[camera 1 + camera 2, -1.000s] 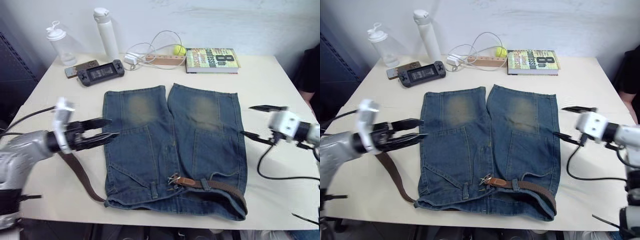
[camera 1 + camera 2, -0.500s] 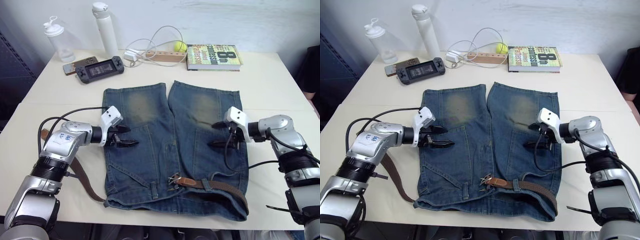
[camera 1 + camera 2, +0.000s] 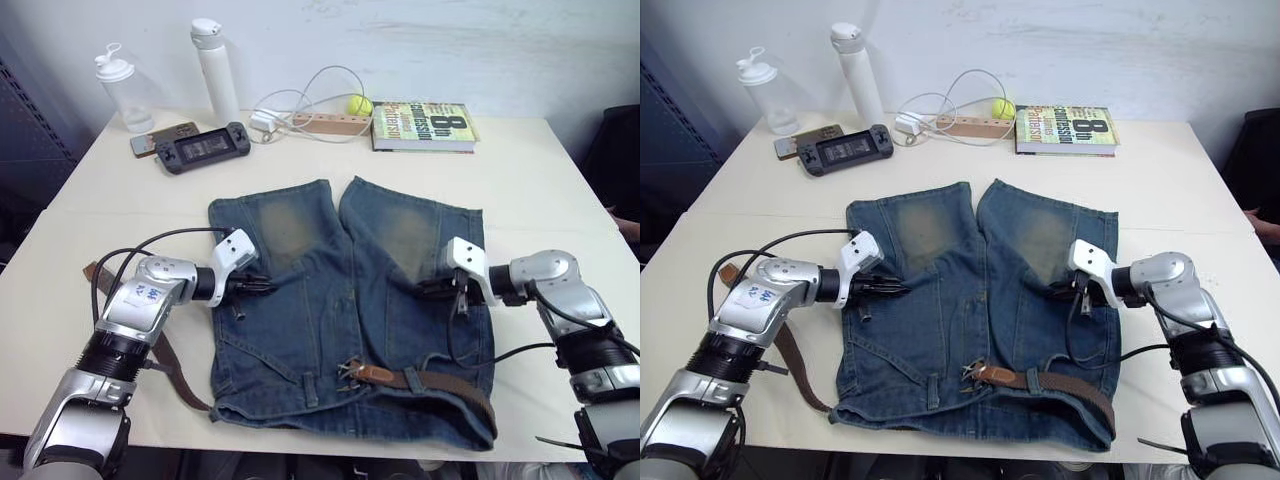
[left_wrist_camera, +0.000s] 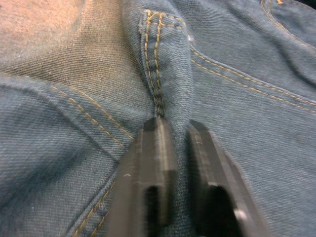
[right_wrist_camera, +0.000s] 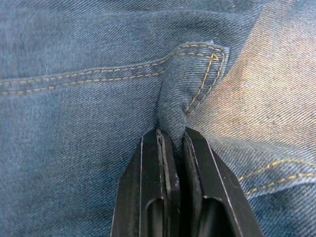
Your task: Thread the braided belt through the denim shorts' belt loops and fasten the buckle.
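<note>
The denim shorts point(image 3: 340, 300) lie flat on the table, waistband toward me. The braided belt point(image 3: 450, 383) runs along the waistband on the right, passing under a belt loop point(image 3: 411, 378). Its tan tip meets the buckle point(image 3: 350, 370) near the fly. The belt's other end trails off the shorts on the left point(image 3: 172, 362). My left gripper point(image 3: 266, 285) is shut on a pinched fold of denim point(image 4: 165, 74) at the left leg's pocket seam. My right gripper point(image 3: 427, 288) is shut on a similar fold point(image 5: 190, 84) on the right leg.
At the table's back stand two bottles point(image 3: 215, 70), a handheld game console point(image 3: 203, 147), a phone, a power strip with a white cable point(image 3: 320, 120), a yellow ball point(image 3: 359, 103) and a book point(image 3: 422, 124). A person's dark sleeve point(image 3: 615, 150) is at the right edge.
Both grippers came in from the table's sides onto the shorts' legs and went from open to shut, each pinching up a fold of denim. The shorts have bunched slightly inward.
</note>
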You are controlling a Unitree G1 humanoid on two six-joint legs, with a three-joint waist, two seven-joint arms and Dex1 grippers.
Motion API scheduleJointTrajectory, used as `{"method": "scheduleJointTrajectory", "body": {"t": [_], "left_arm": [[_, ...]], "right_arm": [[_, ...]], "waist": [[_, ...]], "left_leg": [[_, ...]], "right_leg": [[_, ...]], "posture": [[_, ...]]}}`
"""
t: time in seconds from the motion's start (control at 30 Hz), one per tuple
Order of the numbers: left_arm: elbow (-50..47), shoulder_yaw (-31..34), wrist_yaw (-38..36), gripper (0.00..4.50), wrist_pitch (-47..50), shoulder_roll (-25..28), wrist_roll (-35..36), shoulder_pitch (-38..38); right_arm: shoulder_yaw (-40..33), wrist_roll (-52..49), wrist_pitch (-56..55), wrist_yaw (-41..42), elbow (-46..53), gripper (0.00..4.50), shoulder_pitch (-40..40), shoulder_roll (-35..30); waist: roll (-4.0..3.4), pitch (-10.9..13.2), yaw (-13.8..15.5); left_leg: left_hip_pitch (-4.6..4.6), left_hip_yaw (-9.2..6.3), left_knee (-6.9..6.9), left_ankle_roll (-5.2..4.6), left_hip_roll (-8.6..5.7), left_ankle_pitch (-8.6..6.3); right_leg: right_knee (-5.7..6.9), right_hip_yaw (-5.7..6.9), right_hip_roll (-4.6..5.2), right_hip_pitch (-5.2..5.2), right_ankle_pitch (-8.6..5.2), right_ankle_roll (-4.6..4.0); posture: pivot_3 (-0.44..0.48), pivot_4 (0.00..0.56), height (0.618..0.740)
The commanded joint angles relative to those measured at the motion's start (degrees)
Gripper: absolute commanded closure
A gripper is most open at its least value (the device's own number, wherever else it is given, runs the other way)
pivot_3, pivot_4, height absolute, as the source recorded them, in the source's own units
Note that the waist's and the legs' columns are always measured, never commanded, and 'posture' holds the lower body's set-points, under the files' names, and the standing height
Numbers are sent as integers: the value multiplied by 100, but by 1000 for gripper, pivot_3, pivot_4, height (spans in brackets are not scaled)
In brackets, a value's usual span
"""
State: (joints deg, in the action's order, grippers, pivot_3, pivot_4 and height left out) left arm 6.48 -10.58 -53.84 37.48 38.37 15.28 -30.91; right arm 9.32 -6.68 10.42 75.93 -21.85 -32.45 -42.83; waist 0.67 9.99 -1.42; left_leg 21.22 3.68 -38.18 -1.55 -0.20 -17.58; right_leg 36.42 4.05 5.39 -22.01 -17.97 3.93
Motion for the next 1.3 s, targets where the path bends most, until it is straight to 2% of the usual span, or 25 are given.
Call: {"method": "scheduleJointTrajectory", "body": {"t": [0.03, 0.13, 0.23, 0.47, 0.57, 0.63, 0.73, 0.77, 0.83, 0.87, 1.03, 1.07, 1.1, 1.13, 1.2, 1.3], "left_arm": [[-241, 348, 179, 4475, 309, -247, 277, -123], [168, 743, 556, 4475, 104, -519, 242, -555], [1071, 930, 913, 4475, -477, -708, -16, -1194], [3790, 666, 1180, 4475, -2048, -1072, -753, -2625], [4884, 568, 1078, 4475, -2623, -1243, -1060, -3101], [5361, 494, 933, 4475, -2868, -1339, -1209, -3251], [5876, 442, 905, 4475, -3115, -1455, -1412, -3359], [5983, 458, 936, 4499, -3164, -1481, -1452, -3378], [6161, 645, 1065, 3550, -3115, -1517, -1392, -3452], [6186, 676, 971, 3253, -3037, -1508, -1376, -3472], [5518, 898, 163, 987, -2155, -1181, -1100, -3389], [5064, 1037, -19, 602, -1641, -1017, -898, -3316], [4705, 1132, -121, 177, -1261, -903, -759, -3240], [4005, 1277, -224, 48, -586, -680, -522, -3063], [2477, 1608, -241, 48, 631, -275, -44, -2582], [694, 2471, 211, 48, 2245, -48, 804, -2059]], "right_arm": [[-234, -196, 181, -104, 369, 4500, -160, -17], [-423, -13, -200, -553, -10, 4500, -735, 35], [-371, 249, -690, -996, -988, 4500, -1652, 215], [122, 1214, -1810, -1998, -3631, 4500, -3235, 757], [307, 1566, -1911, -2256, -4415, 4500, -3546, 890], [350, 1685, -1891, -2332, -4720, 4500, -3607, 979], [194, 1615, -1856, -2483, -4969, 4500, -3614, 1124], [148, 1602, -1887, -2594, -5019, 4052, -3614, 1147], [165, 1660, -1994, -2482, -5066, 3122, -3582, 1143], [129, 1627, -1996, -2389, -5064, 2698, -3585, 1141], [-172, 1329, -1875, -1506, -4813, 255, -3729, 873], [-255, 1212, -1785, -1088, -4689, 0, -3783, 755], [-312, 1135, -1719, -802, -4595, 0, -3811, 679], [-318, 1062, -1569, -339, -4376, 0, -3852, 542], [-312, 899, -1353, 443, -3840, 0, -3865, 317], [-415, 641, -1678, 749, -2922, 0, -3646, 166]], "waist": [[-6, 12, 2], [-6, 26, 3], [-2, 45, -26], [0, 47, -9], [8, 51, -6], [8, 51, 3], [8, 51, -3], [8, 51, -6], [8, 51, -5], [8, 51, -9], [9, 52, -18], [9, 52, -23], [8, 55, -33], [6, 56, -46], [2, 64, -87], [1, 68, -92]], "left_leg": [[2, 0, 0, 2, 0, 1], [35, 5, -5, 3, -3, 15], [61, 10, -12, 8, -8, 34], [120, 30, -1, 20, -8, 77], [156, 39, -12, 4, -12, 82], [197, 35, -39, 2, -13, 83], [206, 33, -54, 1, -13, 82], [206, 33, -58, 1, -13, 82], [206, 32, -67, 1, -13, 82], [206, 30, -69, 1, -12, 82], [207, 31, -69, 1, -13, 81], [209, 31, -70, 1, -13, 81], [211, 32, -70, 1, -13, 81], [214, 35, -69, 1, -12, 81], [227, 39, -67, 2, -10, 81], [223, 36, -59, 9, -5, 78]], "right_leg": [[0, 1, 0, -2, 0, 0], [12, -2, 4, -38, 2, 4], [38, -3, 4, -72, 4, 7], [82, 24, 0, -153, 2, 3], [89, 34, 11, -179, 3, 4], [104, 41, 14, -207, 3, 4], [114, 42, 14, -214, 3, 4], [119, 41, 14, -214, 3, 4], [128, 41, 14, -214, 3, 4], [129, 41, 15, -214, 3, 4], [132, 40, 13, -216, 3, 4], [134, 39, 13, -220, 3, 4], [136, 37, 12, -224, 3, 4], [138, 32, 11, -231, 3, 4], [144, 20, 9, -252, 3, 4], [142, 15, 5, -254, 2, 2]], "posture": [[0, 150, 708], [0, 150, 708], [0, 150, 708], [0, 150, 708], [0, 150, 708], [0, 150, 708], [0, 150, 708], [0, 150, 708], [0, 150, 708], [0, 150, 708], [0, 150, 708], [0, 150, 708], [0, 150, 708], [0, 150, 708], [0, 150, 708], [0, 150, 708]]}}
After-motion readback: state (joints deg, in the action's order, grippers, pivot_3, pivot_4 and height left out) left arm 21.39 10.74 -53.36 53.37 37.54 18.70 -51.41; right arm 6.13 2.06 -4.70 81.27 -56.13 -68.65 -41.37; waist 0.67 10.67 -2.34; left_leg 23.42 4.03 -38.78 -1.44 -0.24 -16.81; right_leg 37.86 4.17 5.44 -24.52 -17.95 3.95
